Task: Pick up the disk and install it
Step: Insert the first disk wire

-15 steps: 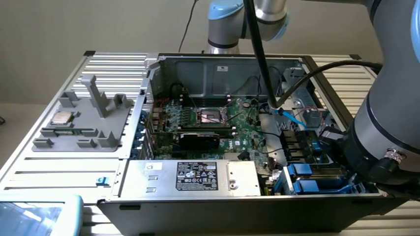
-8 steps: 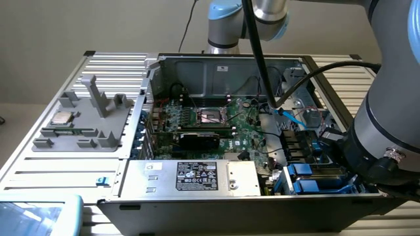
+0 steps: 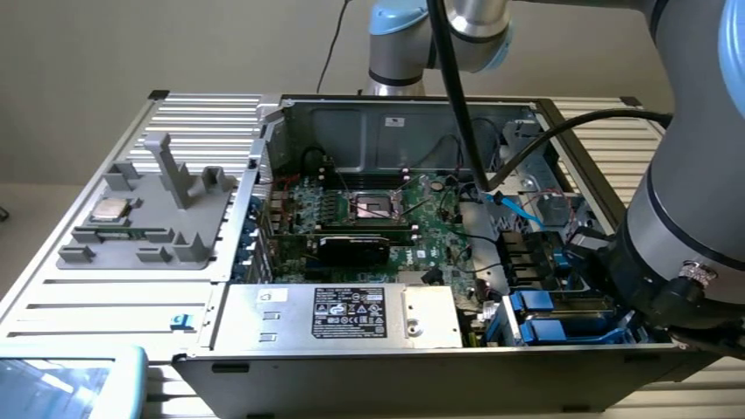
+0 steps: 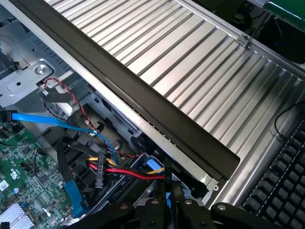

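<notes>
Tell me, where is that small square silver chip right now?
The silver chip sits on the grey tray at the exterior view's left, outside the open computer case.

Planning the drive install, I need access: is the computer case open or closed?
Open: the computer case lies with its upward side uncovered, leaving the motherboard and power supply exposed.

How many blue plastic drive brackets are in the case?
2, at the exterior view's lower right: one blue plastic bracket, a second bracket just in front. The grey robot arm may hide more.
</notes>
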Robot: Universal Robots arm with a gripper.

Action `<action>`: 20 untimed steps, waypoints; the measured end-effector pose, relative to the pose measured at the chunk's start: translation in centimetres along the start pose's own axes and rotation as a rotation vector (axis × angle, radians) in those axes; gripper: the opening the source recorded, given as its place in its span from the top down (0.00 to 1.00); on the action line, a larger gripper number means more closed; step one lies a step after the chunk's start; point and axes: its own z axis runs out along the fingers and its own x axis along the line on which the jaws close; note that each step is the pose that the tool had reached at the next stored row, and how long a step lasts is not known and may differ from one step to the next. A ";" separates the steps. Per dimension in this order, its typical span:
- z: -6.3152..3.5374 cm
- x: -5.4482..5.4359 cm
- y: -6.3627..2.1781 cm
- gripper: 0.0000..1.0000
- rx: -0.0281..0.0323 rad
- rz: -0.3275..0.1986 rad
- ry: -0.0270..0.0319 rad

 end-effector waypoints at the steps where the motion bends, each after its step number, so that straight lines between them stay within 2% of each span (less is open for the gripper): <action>1: 0.00 0.0 0.00 0.84 0.0011 0.001 -0.0007; 8: 0.01 0.0 0.00 0.84 0.0029 0.001 -0.0013; 15: 0.01 0.0 0.03 0.84 0.0129 0.006 -0.0061; 20: 0.02 0.0 0.02 0.84 0.0134 0.006 -0.0067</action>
